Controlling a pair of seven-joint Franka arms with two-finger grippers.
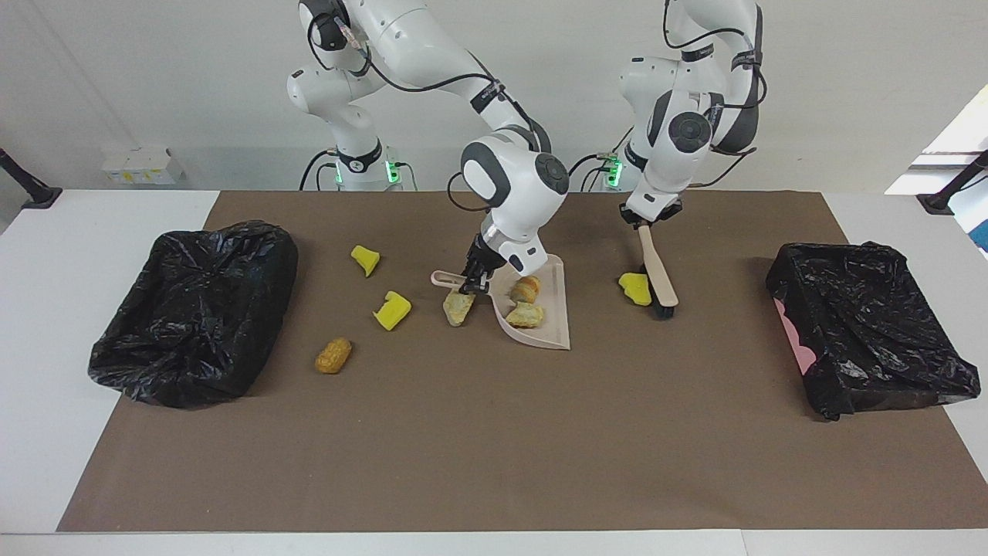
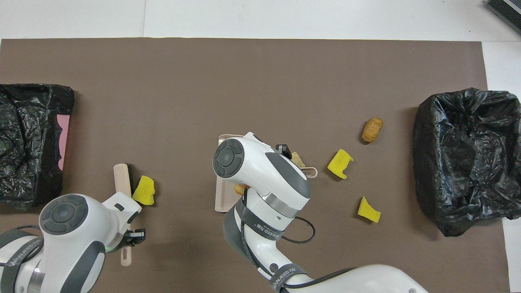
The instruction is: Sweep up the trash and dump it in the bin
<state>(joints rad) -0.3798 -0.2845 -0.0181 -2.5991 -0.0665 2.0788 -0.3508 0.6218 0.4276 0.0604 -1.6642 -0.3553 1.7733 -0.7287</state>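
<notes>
Seven lumps of trash lie on the brown mat. Three are bright yellow sponge wedges: one (image 1: 635, 289) touches the bristle end of the brush, just beside the left gripper's tool, and two more, a wedge (image 1: 392, 310) and another wedge (image 1: 365, 259), sit toward the right arm's end, apart from the right gripper's fingers. Two crusty, bread-like pieces (image 1: 526, 302) rest inside the dustpan, just under the right gripper. One pale beige chunk (image 1: 458, 306) lies on the mat directly below those fingers, against the pan's outer wall. One orange-brown, rounded nugget (image 1: 333, 355) lies farthest from the fingers, near the bin at the right arm's end.

The right gripper (image 1: 469, 284) has its fingers clamped on the thin looped handle of the dustpan (image 1: 549, 328), a pale pink plastic scoop tilted with its flat lip on the mat. The left gripper (image 1: 644, 220) has its fingers closed around the handle of the brush (image 1: 657, 266), a slim beige paddle with dark bristles touching the mat.

Two bins stand at the table's ends, both lined with crinkled glossy black bags: one bin (image 1: 193, 309) at the right arm's end, another bin (image 1: 872, 324) at the left arm's end, with pink showing at its wall.
</notes>
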